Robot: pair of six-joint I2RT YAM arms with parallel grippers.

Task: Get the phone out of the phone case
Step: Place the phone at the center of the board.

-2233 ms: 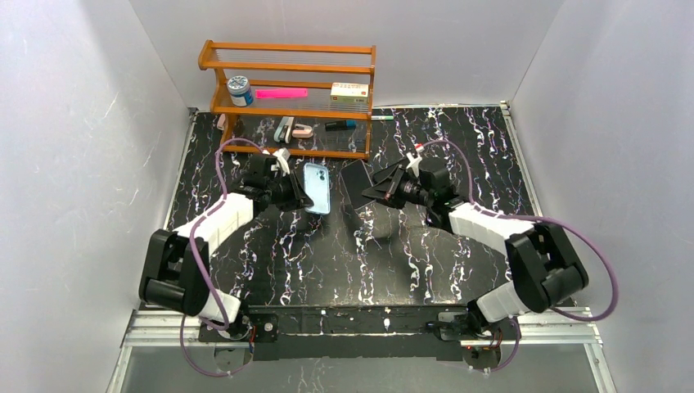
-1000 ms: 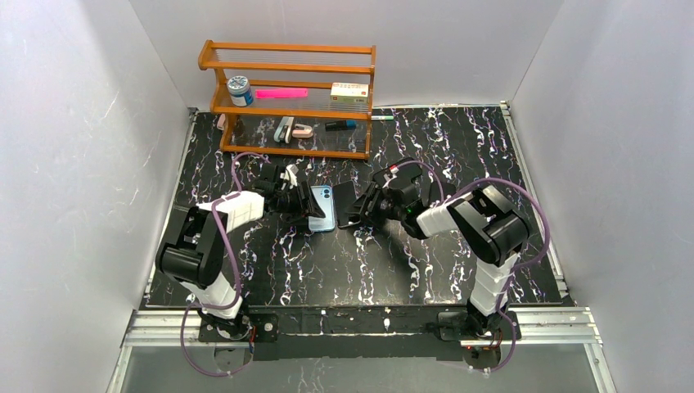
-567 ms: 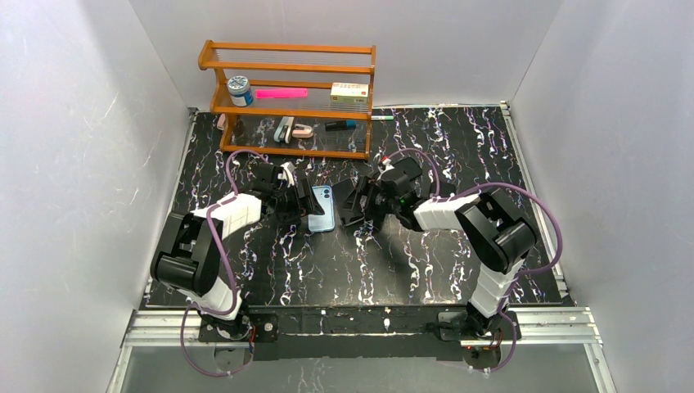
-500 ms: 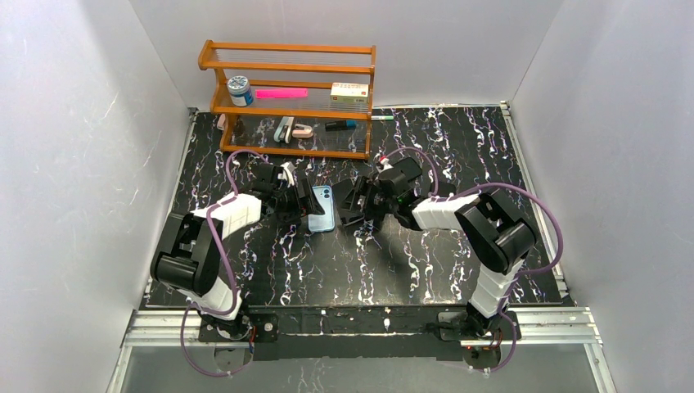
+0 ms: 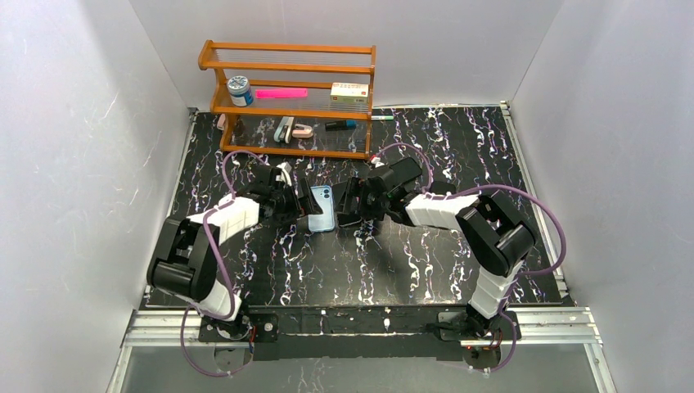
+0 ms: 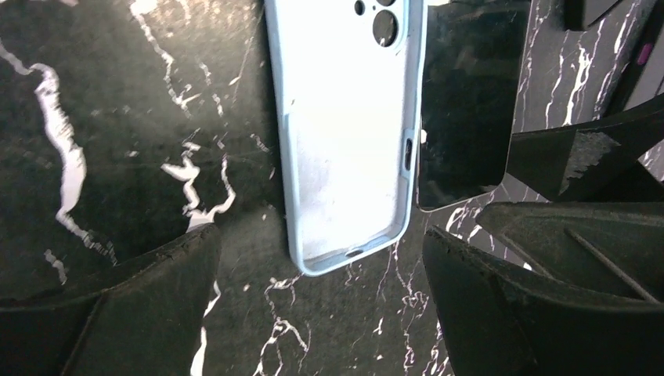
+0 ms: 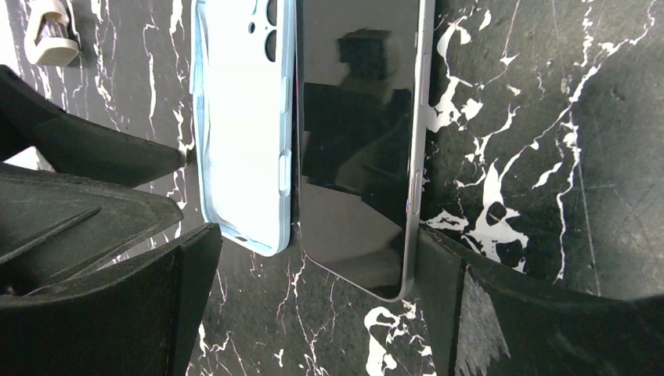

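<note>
Pale-blue phone case beside phone, parallel, lens end toward shelf, left tool and right tool apart

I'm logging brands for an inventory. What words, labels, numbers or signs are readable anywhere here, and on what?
No text can be read in any view.
The phone case: plain pale blue inside, no mark.
The phone: dark screen, reflections only.
The box on the shelf: some print, too small to read.
The jar: label too small to read.
</note>
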